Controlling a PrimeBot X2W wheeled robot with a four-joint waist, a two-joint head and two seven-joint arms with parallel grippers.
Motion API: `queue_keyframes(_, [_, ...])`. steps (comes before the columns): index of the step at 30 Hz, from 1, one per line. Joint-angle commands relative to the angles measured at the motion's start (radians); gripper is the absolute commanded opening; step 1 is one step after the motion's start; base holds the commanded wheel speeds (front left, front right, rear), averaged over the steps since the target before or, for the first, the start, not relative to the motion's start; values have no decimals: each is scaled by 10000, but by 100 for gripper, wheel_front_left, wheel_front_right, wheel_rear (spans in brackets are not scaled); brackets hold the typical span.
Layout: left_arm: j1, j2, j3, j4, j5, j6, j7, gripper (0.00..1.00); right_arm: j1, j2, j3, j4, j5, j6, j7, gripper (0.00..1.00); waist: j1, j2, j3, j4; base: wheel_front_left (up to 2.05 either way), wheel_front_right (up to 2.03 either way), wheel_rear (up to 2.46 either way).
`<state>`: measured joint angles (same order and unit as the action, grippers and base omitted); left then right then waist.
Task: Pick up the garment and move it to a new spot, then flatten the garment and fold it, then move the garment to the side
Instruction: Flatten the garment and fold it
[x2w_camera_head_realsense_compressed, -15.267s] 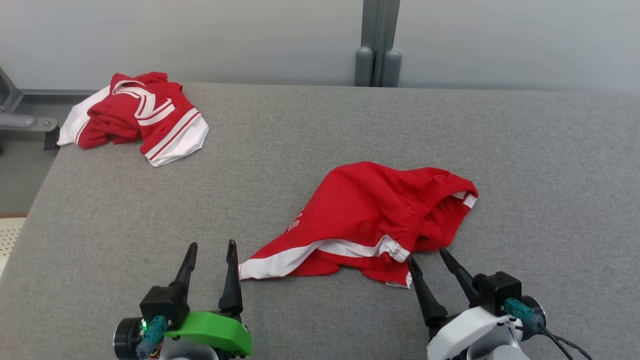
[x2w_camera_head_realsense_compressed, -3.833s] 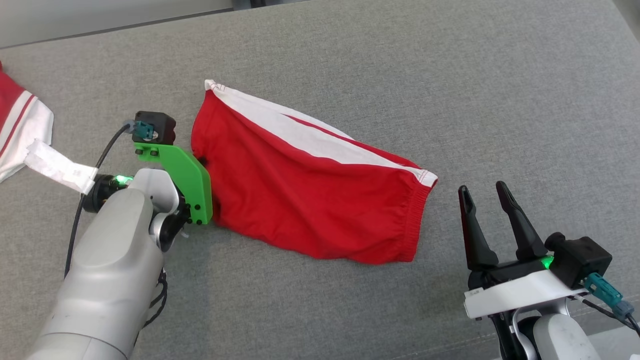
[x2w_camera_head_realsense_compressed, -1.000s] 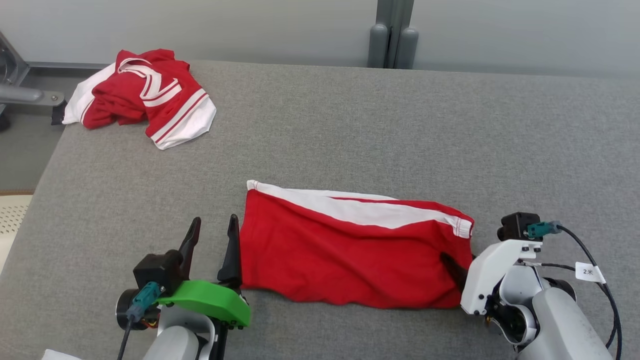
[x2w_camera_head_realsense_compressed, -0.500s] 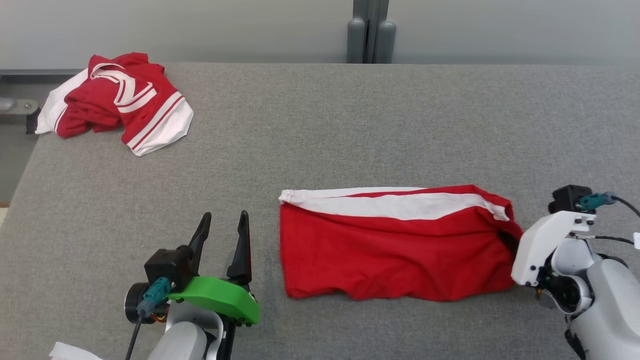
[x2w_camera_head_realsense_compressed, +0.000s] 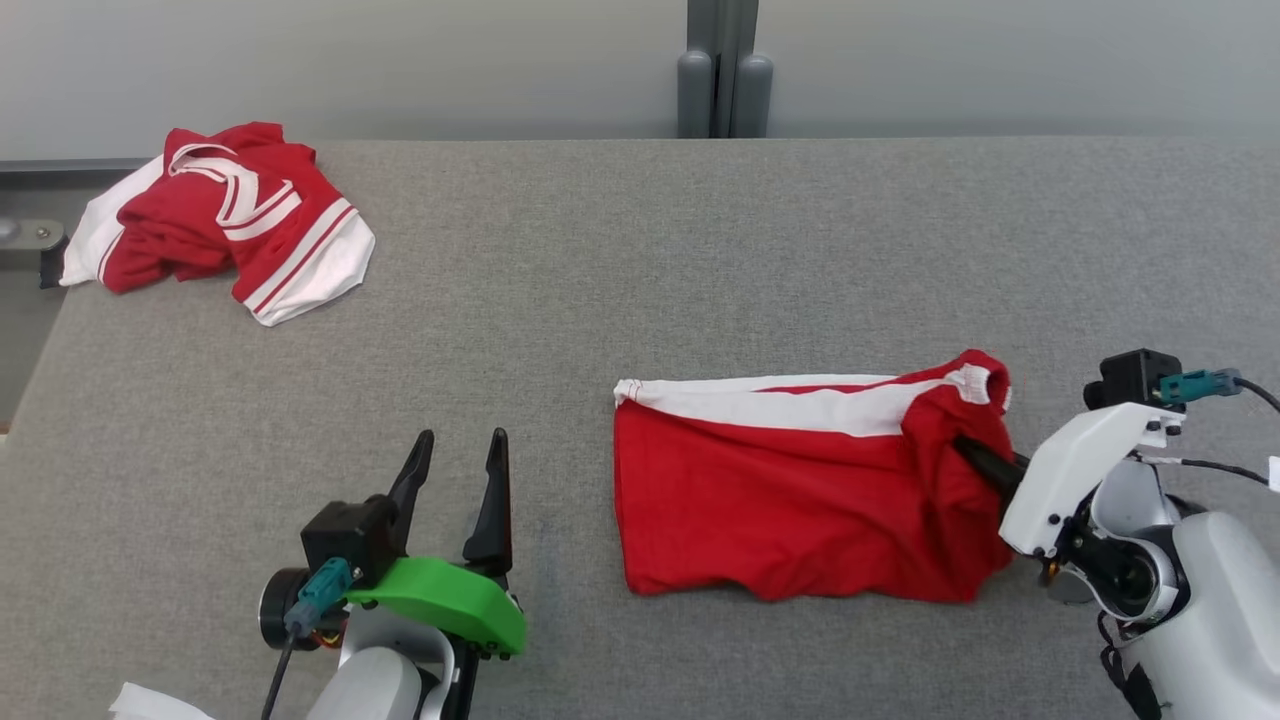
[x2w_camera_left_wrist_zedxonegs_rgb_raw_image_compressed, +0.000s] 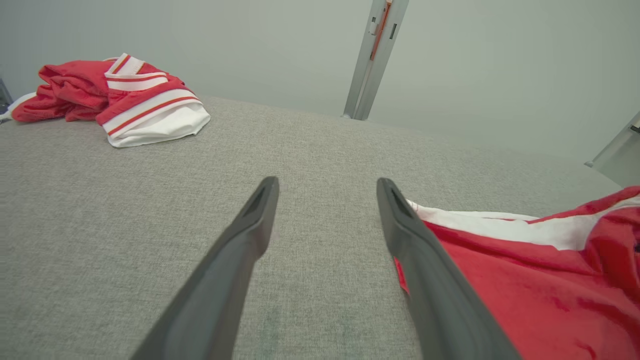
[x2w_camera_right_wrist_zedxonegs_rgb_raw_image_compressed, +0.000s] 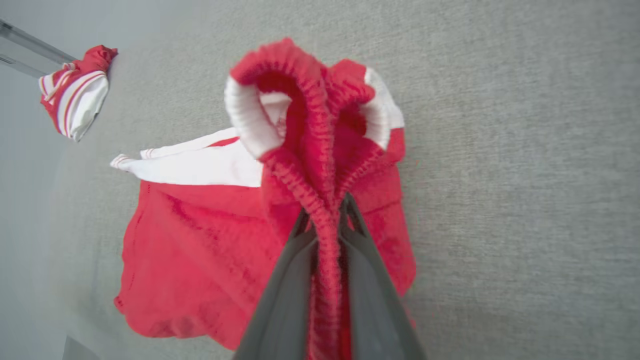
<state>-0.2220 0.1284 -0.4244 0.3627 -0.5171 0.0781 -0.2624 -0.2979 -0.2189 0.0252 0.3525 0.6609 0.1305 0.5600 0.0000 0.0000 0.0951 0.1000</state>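
firmly, right gripper clenched on red shorts at waistband, left gripper gaping, near them

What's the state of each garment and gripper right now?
red shorts: mostly flat on the table, waistband end bunched and lifted
right gripper: shut on the shorts' waistband
left gripper: open, empty, apart from the shorts
red and white T-shirt: crumpled, at the table's far left corner
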Motion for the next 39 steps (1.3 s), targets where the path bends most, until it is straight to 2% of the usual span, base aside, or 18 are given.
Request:
queue_keyframes(1, [-49, 13, -12, 31, 51, -42, -26, 100, 178, 91, 117, -249, 220, 4, 92, 0, 0, 0, -82, 133, 0, 0, 0])
queue_keyframes(6, [20, 9, -62, 51, 4, -27, -11, 100, 417, 502, 629, -1075, 805, 4, 348, 0, 0, 0, -191, 497, 0, 0, 0])
queue_keyframes(10, [54, -16, -107, 58, -41, -36, 0, 100, 381, 919, 921, -1282, 1080, 4, 497, 0, 0, 0, -227, 851, 0, 0, 0])
queue_keyframes(23, [-133, -218, -327, 187, -86, -110, -12, 100, -668, 1584, 1227, 648, 558, 4, 86, 0, 0, 0, -125, 1989, 0, 0, 0])
queue_keyframes(24, [-143, -235, -332, 196, -89, -115, -14, 100, -740, 1598, 1239, 784, 538, 4, 40, 11, 0, 0, -111, 2021, 0, 0, 0])
queue_keyframes(27, [-175, -285, -347, 228, -101, -130, -20, 100, -1002, 1633, 1278, 1235, 491, 4, -127, 100, 0, 0, -65, 2084, 0, 0, 0])
queue_keyframes(32, [-209, -331, -336, 283, -86, -134, -29, 100, -1346, 1676, 1502, 1567, 826, 4, -396, 100, 0, 0, -15, 2054, 0, 0, 0])
queue_keyframes(36, [-271, -362, -366, 299, -11, -162, -33, 100, -1446, 1680, 1984, 1234, 1960, 4, -550, 100, 0, 0, -1, 1899, 0, 0, 0])
queue_keyframes(39, [-324, -369, -388, 317, 48, -168, -26, 100, -1522, 1658, 2151, 958, 1938, 4, -877, 100, 0, 0, -6, 1692, 0, 0, 0])
